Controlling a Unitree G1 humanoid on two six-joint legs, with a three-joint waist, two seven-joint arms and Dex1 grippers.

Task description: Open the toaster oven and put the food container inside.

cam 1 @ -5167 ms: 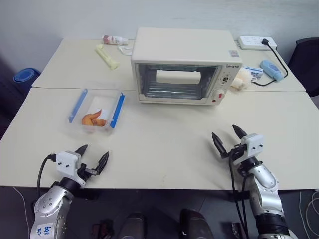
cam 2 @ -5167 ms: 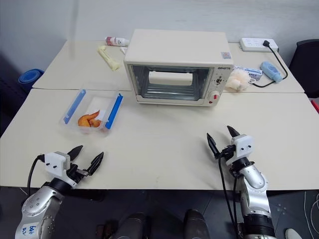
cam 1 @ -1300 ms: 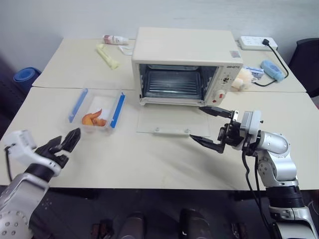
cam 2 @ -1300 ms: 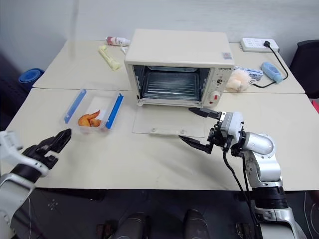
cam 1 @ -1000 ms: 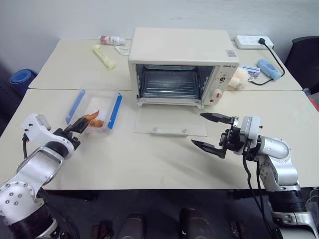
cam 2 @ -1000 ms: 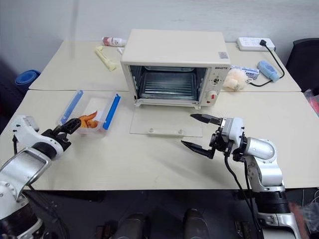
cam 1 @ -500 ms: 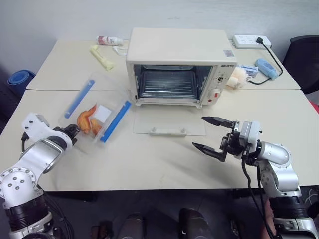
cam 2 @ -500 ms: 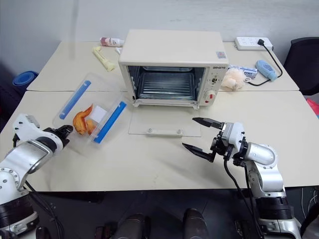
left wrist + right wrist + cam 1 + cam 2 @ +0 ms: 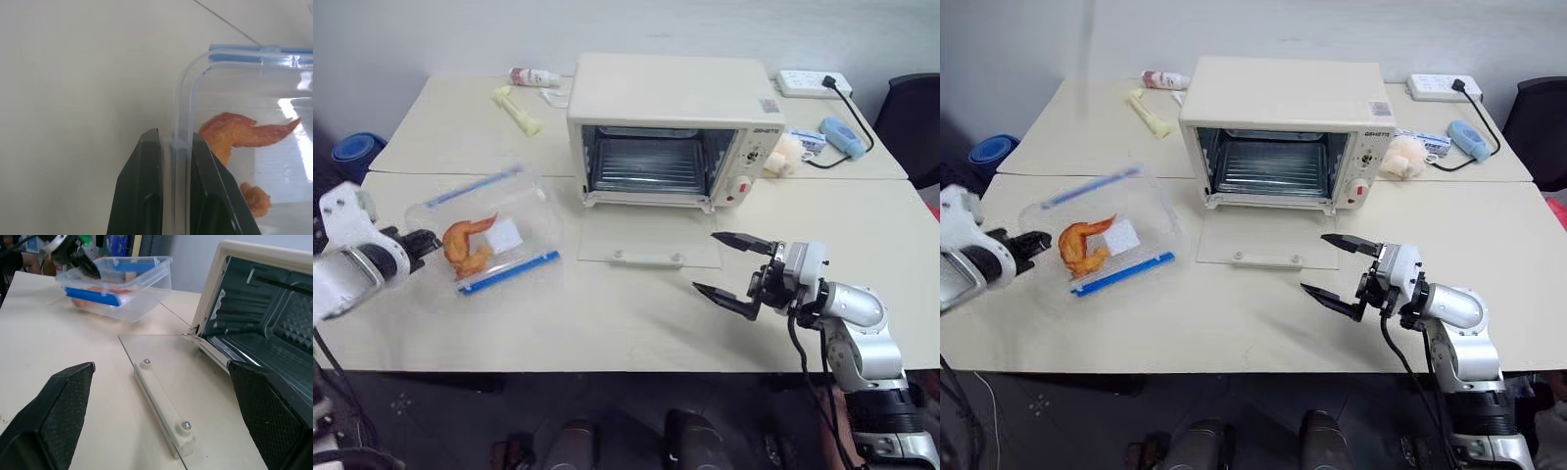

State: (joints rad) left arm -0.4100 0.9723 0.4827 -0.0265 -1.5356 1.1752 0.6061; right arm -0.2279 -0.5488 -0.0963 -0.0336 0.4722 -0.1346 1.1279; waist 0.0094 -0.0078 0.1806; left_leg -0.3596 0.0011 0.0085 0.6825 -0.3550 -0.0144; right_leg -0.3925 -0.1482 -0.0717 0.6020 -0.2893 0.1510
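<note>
My left pincer (image 9: 172, 196) is clamped on the food container (image 9: 487, 233) wall; the toaster oven (image 9: 671, 127), door down, sits off to its right. Right pincer (image 9: 732, 264) gapes, empty.

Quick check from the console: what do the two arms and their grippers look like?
Both arms are silver-grey metal with rounded joints. Each gripper, left and right, has a white boxy wrist block and two black pointed fingers with textured pads. A black cable runs along the right forearm.
</note>
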